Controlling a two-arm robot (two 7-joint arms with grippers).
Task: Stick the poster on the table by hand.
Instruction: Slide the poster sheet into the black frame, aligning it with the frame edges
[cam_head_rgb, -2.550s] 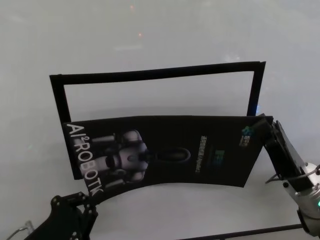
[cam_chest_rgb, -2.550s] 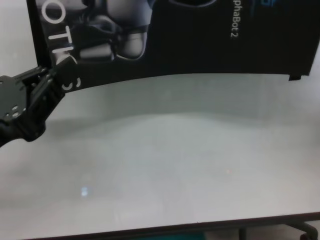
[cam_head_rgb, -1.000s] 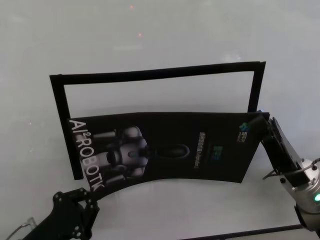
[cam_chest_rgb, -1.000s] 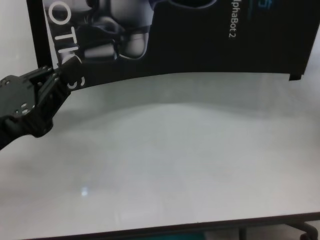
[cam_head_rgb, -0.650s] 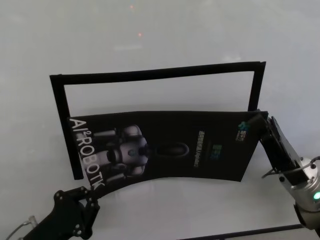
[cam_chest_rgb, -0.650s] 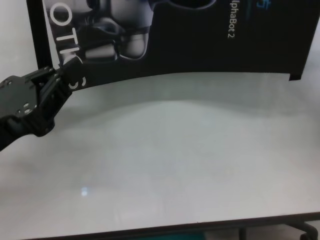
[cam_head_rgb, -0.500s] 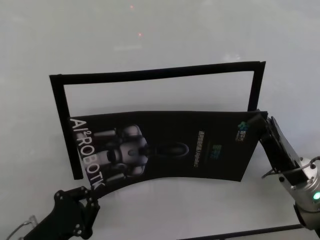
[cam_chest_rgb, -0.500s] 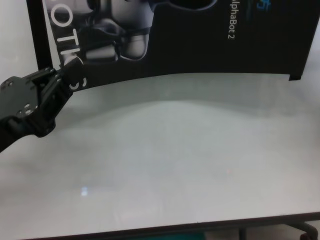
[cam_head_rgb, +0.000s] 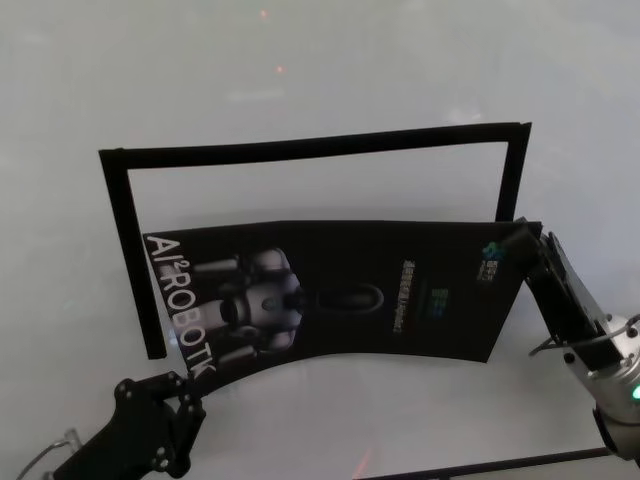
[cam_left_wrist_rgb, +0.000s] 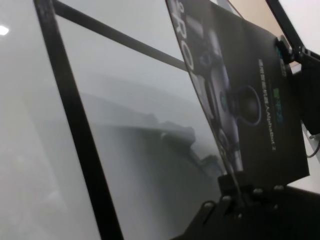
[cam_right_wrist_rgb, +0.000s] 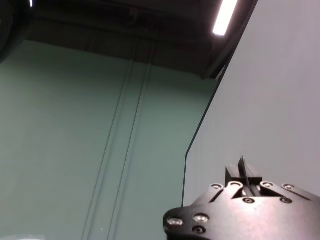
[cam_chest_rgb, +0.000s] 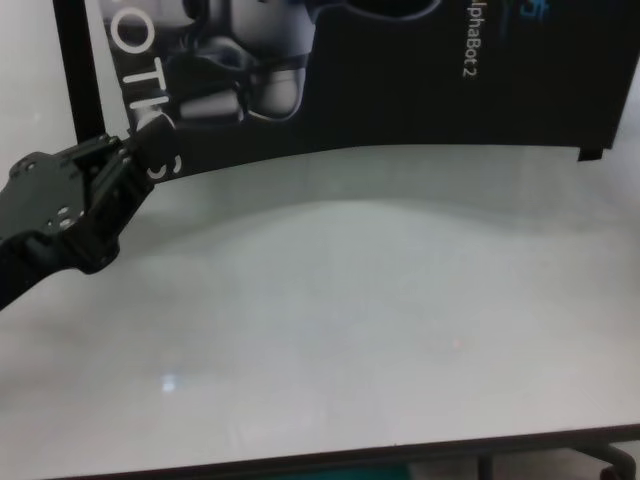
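Note:
The poster (cam_head_rgb: 350, 300), black with a grey robot and white lettering, hangs bowed just above the white table (cam_head_rgb: 300, 60). My left gripper (cam_head_rgb: 188, 390) is shut on the poster's near left corner by the "ROBOTICS" lettering; it also shows in the chest view (cam_chest_rgb: 128, 155) and in the left wrist view (cam_left_wrist_rgb: 235, 186). My right gripper (cam_head_rgb: 522, 245) is shut on the poster's far right corner; in the right wrist view (cam_right_wrist_rgb: 243, 179) only the sheet's thin edge shows between the fingers. The poster also shows in the chest view (cam_chest_rgb: 420, 80) and in the left wrist view (cam_left_wrist_rgb: 245, 95).
Narrow black strips (cam_head_rgb: 310, 146) lie on the table as a three-sided frame, partly under the poster, with one down the left (cam_head_rgb: 135, 260) and one down the right (cam_head_rgb: 510, 175). The table's near edge (cam_chest_rgb: 300, 462) runs close in front.
My left gripper has moved a little to the right with the poster's corner. The poster has shifted slightly with it, and the right gripper has barely moved.

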